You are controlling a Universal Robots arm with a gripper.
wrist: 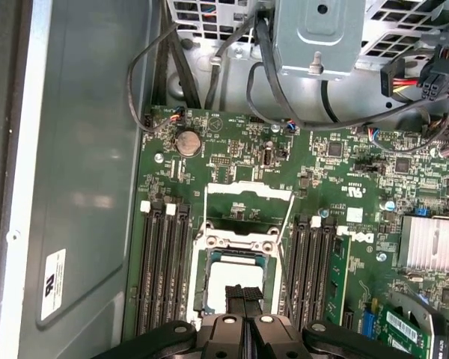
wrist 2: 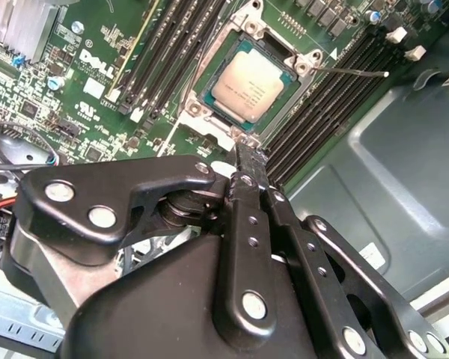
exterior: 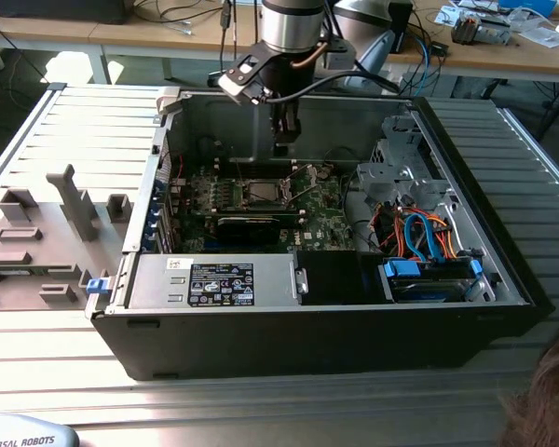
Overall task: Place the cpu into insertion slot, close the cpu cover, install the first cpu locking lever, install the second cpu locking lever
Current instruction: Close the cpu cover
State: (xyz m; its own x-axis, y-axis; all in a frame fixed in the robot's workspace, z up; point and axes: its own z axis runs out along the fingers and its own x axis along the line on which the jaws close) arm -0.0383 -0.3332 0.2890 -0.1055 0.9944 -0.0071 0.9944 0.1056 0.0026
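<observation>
A lab: cable-strewn workbenches [exterior: 102, 35] behind opened computer case [exterior: 307, 345].

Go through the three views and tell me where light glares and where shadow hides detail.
Exterior view: the ribbed table is brightly lit, nearly washed out, while the motherboard inside the computer case lies in shade. Second wrist view: the cpu carries a soft warm sheen, no hard glare; the gripper is dark. First wrist view: even light, the cpu's top washed out to white.

cpu [wrist 2: 248, 84]: top of smooth silver-grey metal, rather dull | cpu cover [wrist: 248, 188]: thin bare metal, bright | my gripper [wrist 2: 247, 153]: black metal, half-glossy, with shiny rivets | board [wrist: 232, 142]: green, glossy lacquer | case wall [wrist: 82, 149]: grey sheet metal, matt
</observation>
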